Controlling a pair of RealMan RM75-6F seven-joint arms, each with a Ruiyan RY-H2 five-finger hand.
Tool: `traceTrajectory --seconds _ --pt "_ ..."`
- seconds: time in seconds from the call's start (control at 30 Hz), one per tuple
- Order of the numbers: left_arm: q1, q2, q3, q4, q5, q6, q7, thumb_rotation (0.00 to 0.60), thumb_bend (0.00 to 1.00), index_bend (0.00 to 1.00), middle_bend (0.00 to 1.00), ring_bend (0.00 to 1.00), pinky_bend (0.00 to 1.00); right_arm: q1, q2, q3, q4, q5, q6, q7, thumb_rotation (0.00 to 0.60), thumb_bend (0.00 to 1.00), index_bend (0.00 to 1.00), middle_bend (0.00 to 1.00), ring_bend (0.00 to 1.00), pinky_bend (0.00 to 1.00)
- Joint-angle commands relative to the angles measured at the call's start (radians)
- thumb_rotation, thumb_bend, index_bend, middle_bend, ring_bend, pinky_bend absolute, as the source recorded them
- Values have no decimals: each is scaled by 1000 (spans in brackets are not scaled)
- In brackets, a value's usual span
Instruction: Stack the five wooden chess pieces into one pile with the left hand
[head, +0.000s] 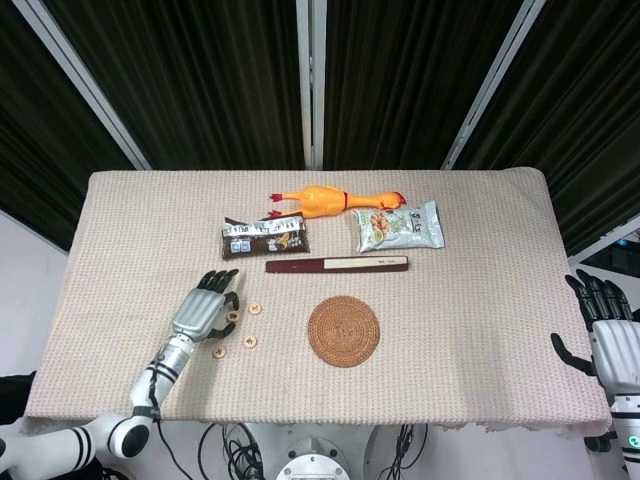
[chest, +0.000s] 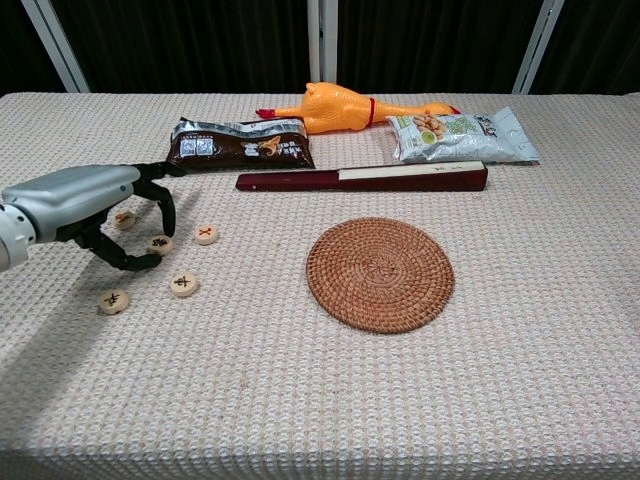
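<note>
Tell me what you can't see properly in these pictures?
- Fifth round wooden chess piece: only four show in the head view; the grey left hand may cover it.
- Whether that hand touches the piece under its fingers: unclear in both views.
- Marks on the pieces: too small in the head view.
- Right hand: at the head view's edge, absent from the chest view.

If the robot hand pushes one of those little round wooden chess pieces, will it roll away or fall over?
Probably neither. The chess piece lies flat like a coin, so it has nowhere to tip. The tablecloth looks bumpy and woven, so a push from the left hand would likely slide it only a little. It looks small and light, so it may be fiddly to pinch.
</note>
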Motion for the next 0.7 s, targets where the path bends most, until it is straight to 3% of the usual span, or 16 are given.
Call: traceTrajectory --seconds 0.03,0.43,0.7 --pt "-2 0 1 1 -8 -3 6 600 283 467 6 0 0 0 0 0 -1 0 -1 -1 600 282 0 0 0 0" --pt "-9 2 0 -8 -20 7 11 600 284 514 17 0 0 -2 -1 0 1 -3 5 2 600 282 0 0 0 0" --pt "-25 50 -31 -31 -60 7 43 600 284 515 17 0 0 -1 0 2 2 2 3 7 600 281 0 0 0 0"
